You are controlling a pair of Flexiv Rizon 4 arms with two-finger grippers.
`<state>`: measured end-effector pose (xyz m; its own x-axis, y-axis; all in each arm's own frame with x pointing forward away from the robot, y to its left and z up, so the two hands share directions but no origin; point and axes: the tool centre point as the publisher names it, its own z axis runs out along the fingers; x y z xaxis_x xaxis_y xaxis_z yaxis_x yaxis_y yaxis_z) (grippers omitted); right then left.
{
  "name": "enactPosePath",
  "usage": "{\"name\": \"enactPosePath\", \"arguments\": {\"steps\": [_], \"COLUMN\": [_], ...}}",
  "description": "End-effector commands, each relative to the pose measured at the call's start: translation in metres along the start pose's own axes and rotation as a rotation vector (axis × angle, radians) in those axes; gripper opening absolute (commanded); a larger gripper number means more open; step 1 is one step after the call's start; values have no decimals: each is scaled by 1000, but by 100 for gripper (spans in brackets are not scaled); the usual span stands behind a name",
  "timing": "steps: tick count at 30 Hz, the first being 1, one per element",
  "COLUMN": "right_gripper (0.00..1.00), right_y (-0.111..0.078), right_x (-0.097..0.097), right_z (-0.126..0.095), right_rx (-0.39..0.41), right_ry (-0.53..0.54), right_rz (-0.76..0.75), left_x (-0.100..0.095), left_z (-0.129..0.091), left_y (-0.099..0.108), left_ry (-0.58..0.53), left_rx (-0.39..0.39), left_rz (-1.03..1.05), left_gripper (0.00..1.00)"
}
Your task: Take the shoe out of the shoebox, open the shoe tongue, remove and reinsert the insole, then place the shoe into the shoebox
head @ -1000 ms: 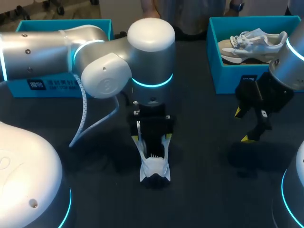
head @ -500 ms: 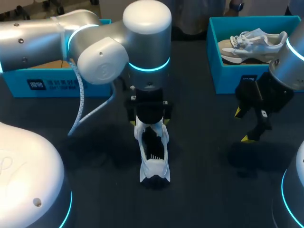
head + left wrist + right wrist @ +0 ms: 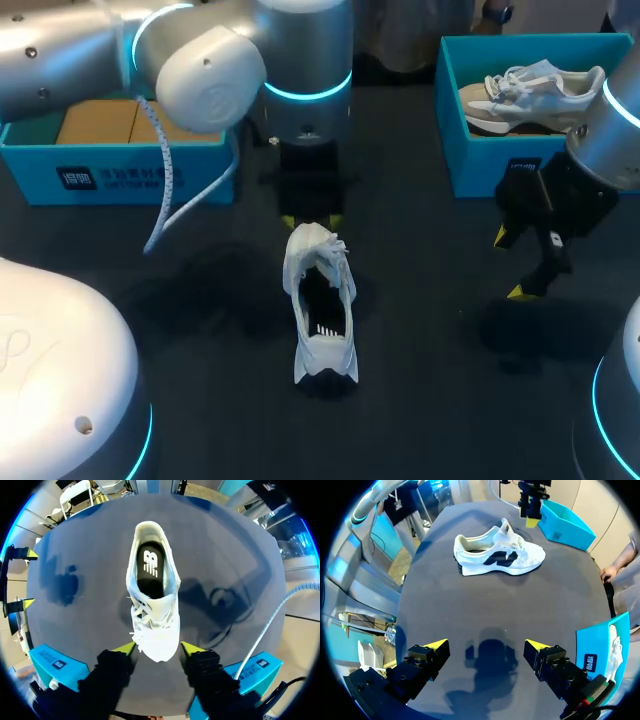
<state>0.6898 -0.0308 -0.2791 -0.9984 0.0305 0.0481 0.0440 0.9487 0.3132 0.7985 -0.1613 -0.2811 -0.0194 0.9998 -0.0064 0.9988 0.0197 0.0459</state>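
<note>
Now that my left gripper (image 3: 157,648) backs off the white mesh sneaker (image 3: 320,305), fingers apart, tongue (image 3: 150,606) looks opened; black insole (image 3: 150,569) comes next. Right gripper (image 3: 487,647) idle, spread.

Bare table (image 3: 430,300) is lying open on both sides of the shoe (image 3: 320,300) and past its heel. The left gripper (image 3: 157,648), fingers spread, has drawn back from the toe end. The right gripper (image 3: 510,264) is hanging well clear.

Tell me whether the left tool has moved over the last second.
Yes. The left tool has drawn back off the shoe toward the far side of the table; the shoe stays put.
</note>
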Motion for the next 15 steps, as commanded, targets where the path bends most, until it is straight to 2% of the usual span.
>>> {"name": "enactPosePath", "arguments": {"steps": [1, 6, 15], "right_gripper": [100, 100, 100], "right_y": [0, 0, 0], "right_x": [0, 0, 0], "right_z": [1, 1, 1], "right_rx": [3, 3, 3], "right_ry": [-1, -1, -1], "right_rz": [0, 0, 0], "left_x": [-1, -5, -5], "left_z": [-3, 2, 18], "left_y": [-3, -18, -27], "left_ry": [5, 11, -7], "left_rx": [20, 35, 62], "left_rz": [5, 12, 24], "left_gripper": [38, 35, 32]}}
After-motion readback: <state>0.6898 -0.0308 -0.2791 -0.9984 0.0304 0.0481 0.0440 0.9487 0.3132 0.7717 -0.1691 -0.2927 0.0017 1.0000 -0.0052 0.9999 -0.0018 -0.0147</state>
